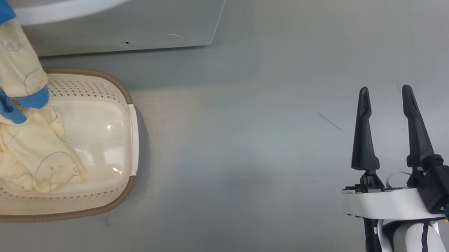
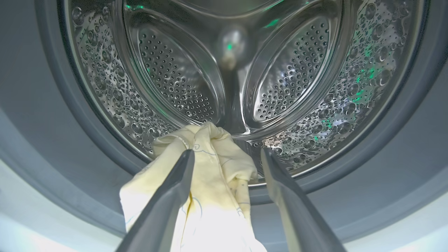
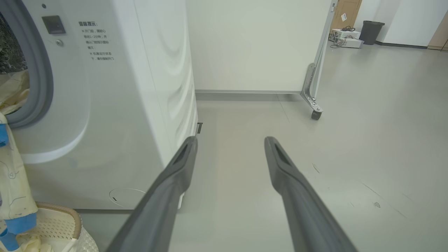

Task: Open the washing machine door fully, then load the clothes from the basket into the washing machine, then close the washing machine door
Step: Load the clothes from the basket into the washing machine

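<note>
Okay, the basket [image 1: 92,76] sits on the floor [image 1: 244,170] just in front of the washing machine [image 1: 135,8]. It holds one crumpled garment [image 1: 29,151], pale yellow, bunched toward its left end in the head view. A hanging garment [image 1: 11,51] with blue cuffs trails from the machine's mouth down into the basket, its lower cuff touching the crumpled one. My left wrist view gives what the head view cuts off: the steel drum [image 2: 175,70], with the top end of that hanging garment draped over the grey gasket [image 2: 52,105] lip and just reaching into the drum. My left pincer [image 2: 227,154] is released, fingers wide. The cloth lies between them, against the left finger and clear of the other. My right pincer [image 1: 385,92] is released too, gripping nothing, over the floor well to the right of the basket. The right wrist view adds the washer's side panel, a white wheeled partition [image 3: 259,45] and a dark bin [image 3: 371,30] far back.
</note>
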Tool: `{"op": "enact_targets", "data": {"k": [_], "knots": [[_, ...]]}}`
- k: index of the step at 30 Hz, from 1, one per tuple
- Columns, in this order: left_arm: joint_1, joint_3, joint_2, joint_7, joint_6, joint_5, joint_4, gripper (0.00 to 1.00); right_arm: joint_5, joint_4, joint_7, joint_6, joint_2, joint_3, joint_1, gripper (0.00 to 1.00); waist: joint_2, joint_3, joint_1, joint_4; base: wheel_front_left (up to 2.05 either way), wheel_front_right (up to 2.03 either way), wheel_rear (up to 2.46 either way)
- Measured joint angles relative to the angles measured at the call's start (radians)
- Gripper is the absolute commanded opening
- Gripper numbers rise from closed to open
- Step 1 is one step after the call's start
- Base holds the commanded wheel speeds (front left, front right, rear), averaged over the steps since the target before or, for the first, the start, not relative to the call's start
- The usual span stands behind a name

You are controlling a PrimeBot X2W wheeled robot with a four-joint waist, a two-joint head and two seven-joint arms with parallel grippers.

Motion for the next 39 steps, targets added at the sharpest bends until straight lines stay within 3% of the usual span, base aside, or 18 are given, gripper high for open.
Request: {"op": "enact_targets", "data": {"k": [7, 17, 28, 39], "knots": [[0.15, -0.003, -0.098, 0.0, 0.001, 0.018, -0.075, 1.0, -0.014, 0.023, 0.0, 0.009, -0.013, -0.015, 0.044, 1.0, 0.0, -0.067, 0.0, 0.038, 0.0, 0.0, 0.0], [0.367, -0.023, -0.156, 0.0, 0.005, 0.078, -0.155, 1.0, -0.023, 0.052, 0.0, 0.026, -0.019, -0.018, 0.104, 1.0, 0.0, -0.185, 0.0, 0.095, 0.0, 0.0, 0.0], [0.54, -0.071, -0.157, 0.001, 0.005, 0.107, -0.195, 1.0, -0.027, 0.063, 0.0, 0.048, -0.018, -0.002, 0.147, 1.0, 0.0, -0.296, 0.0, 0.14, 0.0, 0.0, 0.0], [0.588, -0.088, -0.157, 0.001, 0.007, 0.109, -0.263, 1.0, -0.027, 0.062, 0.0, 0.058, -0.012, 0.001, 0.161, 1.0, 0.0, -0.312, 0.0, 0.144, 0.0, 0.0, 0.0]]}}
